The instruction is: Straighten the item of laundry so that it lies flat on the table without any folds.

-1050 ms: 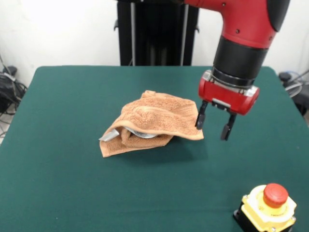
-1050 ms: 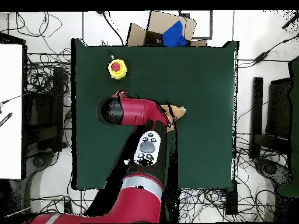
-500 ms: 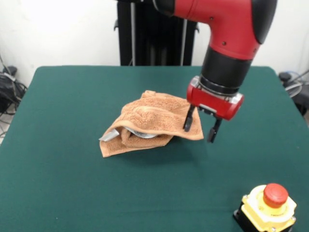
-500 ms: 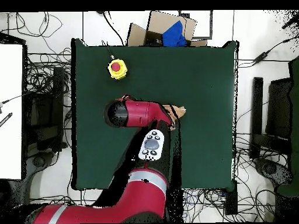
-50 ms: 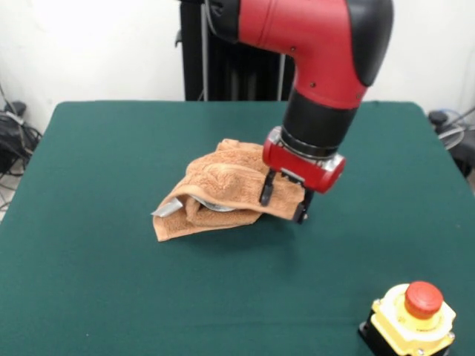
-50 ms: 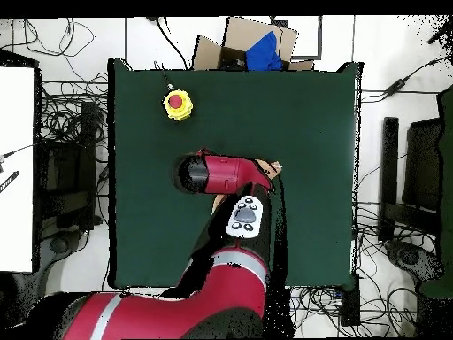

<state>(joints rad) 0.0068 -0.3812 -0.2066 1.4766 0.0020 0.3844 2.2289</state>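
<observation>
The gripper (image 5: 283, 200) hangs with its two black fingers spread apart, straddling the right-hand edge of the towel (image 5: 223, 185) in the front view; whether the tips touch the cloth cannot be told. The towel lies bunched and folded near the middle of the green table (image 5: 111, 282), a grey tag (image 5: 168, 208) poking out at its left. A yellow box with a red button (image 5: 413, 315) sits at the table's near right corner.
</observation>
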